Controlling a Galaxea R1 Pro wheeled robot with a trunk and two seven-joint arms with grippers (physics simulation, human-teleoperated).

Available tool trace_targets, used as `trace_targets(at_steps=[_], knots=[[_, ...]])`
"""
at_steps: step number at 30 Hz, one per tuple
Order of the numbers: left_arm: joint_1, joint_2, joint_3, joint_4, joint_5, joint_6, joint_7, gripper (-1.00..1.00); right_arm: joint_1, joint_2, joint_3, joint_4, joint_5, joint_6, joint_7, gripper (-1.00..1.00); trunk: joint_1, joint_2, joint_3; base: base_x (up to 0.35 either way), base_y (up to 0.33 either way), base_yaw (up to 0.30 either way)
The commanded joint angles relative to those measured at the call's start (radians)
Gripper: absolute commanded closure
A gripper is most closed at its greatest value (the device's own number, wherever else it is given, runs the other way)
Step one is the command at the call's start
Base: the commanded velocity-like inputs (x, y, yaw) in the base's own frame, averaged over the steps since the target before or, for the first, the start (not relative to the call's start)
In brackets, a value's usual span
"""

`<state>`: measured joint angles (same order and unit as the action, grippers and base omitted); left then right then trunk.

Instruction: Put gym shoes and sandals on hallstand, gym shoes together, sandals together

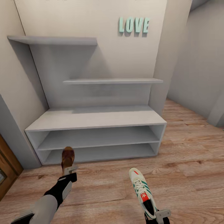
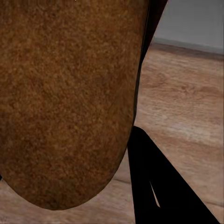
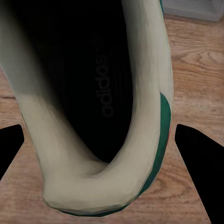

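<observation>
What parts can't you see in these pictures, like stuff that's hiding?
- Left pincer, head view: its tips sit behind the brown sandal, so the grip itself is hidden.
- Right pincer, head view: cut off by the picture's bottom edge, at the gym shoe's heel.
- Sandal, left wrist view: too close; just a brown surface.
- Hallstand lower shelves, head view: the back corners are in shadow.

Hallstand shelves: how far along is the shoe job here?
No footwear shows on the hallstand yet. In hand: the left gripper holds a brown sandal, the right gripper a gym shoe, both facing the rack. Left: placing these two, then fetching the other sandal and gym shoe.
</observation>
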<state>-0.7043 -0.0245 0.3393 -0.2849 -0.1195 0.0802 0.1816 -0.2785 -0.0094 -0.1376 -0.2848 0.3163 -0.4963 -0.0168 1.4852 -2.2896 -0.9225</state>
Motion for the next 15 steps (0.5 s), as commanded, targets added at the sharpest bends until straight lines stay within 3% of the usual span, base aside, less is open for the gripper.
trace_targets(at_steps=[1, 8, 15], knots=[[-0.013, -0.001, 0.005, -0.002, -0.013, 0.026, 0.016, 1.00, -0.001, 0.000, -0.007, 0.001, 0.010, -0.004, -0.002, 1.00, 0.000, 0.000, -0.001, 0.000, 0.000, 0.000], [-0.076, -0.007, 0.003, -0.002, -0.014, 0.063, 0.039, 1.00, -0.001, 0.000, -0.007, 0.001, 0.010, -0.004, -0.002, 1.00, 0.000, 0.000, -0.001, 0.000, 0.000, 0.000], [-0.082, -0.008, 0.001, -0.001, -0.015, 0.064, 0.036, 1.00, -0.001, 0.000, -0.007, 0.000, 0.010, -0.004, -0.002, 1.00, 0.000, 0.000, -0.001, 0.001, 0.000, 0.000]])
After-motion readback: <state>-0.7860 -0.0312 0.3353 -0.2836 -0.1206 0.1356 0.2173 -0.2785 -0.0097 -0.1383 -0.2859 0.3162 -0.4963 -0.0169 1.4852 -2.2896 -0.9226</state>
